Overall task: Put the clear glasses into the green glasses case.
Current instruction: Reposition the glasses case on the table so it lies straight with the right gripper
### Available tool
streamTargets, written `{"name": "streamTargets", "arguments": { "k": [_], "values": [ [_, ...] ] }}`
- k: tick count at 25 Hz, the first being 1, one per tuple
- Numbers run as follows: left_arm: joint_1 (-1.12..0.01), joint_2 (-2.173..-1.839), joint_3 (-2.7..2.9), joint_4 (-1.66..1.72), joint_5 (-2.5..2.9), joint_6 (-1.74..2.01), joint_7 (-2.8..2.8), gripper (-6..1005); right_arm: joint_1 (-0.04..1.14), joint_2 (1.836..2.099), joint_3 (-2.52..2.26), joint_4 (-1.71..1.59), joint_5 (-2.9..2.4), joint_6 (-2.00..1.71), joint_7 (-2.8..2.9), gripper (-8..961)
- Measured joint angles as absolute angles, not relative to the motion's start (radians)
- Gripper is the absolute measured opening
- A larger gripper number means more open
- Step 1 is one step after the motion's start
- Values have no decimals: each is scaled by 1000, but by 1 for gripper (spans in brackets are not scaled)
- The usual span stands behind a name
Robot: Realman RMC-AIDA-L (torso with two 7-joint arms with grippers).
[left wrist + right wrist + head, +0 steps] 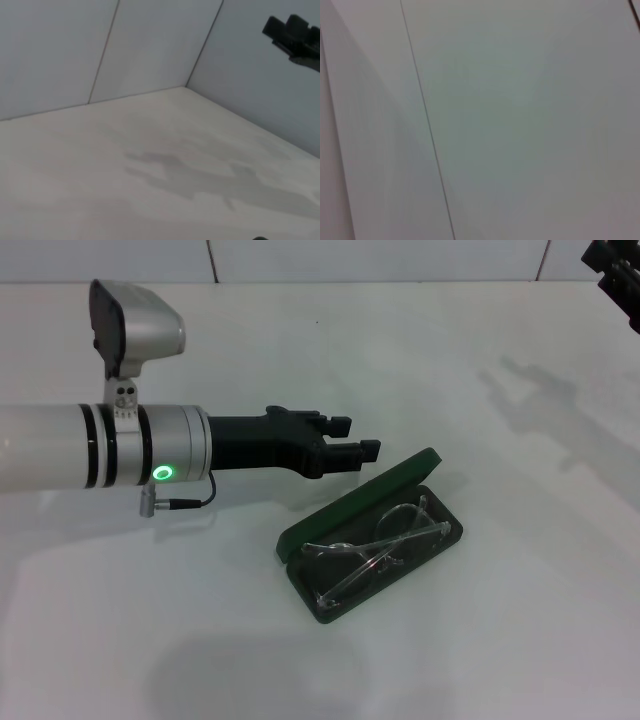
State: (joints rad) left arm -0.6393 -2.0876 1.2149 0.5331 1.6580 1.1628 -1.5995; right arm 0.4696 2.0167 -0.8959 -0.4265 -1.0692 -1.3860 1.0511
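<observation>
Just in front of left gripper (pixel 365 438): clear glasses (pixel 375 543) w/in green glasses case (pixel 322 532)

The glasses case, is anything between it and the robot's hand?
Nothing visible. The left tool hangs just beyond the raised lid of the green glasses case, with only bare table between. The clear glasses already lie in the open case. The right tool stays far off.

The left arm (pixel 100 445) reaches in from nine o'clock, level, its left gripper (pixel 358 438) with fingers parted. The right gripper (pixel 615 275) sits at one o'clock.
</observation>
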Motion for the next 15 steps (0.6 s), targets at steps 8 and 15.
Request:
{"name": "streamTargets", "arguments": {
  "k": [8,15],
  "values": [
    [-643,-2090,1241,530,1669,1163,-1607,589,472,2016,-896,-426,-1069,-1384,1028,368],
    [-646,-2090,1305,537,1668,1166,-1626,588,475,2015,-896,-426,-1069,-1376,1025,368]
  ]
}}
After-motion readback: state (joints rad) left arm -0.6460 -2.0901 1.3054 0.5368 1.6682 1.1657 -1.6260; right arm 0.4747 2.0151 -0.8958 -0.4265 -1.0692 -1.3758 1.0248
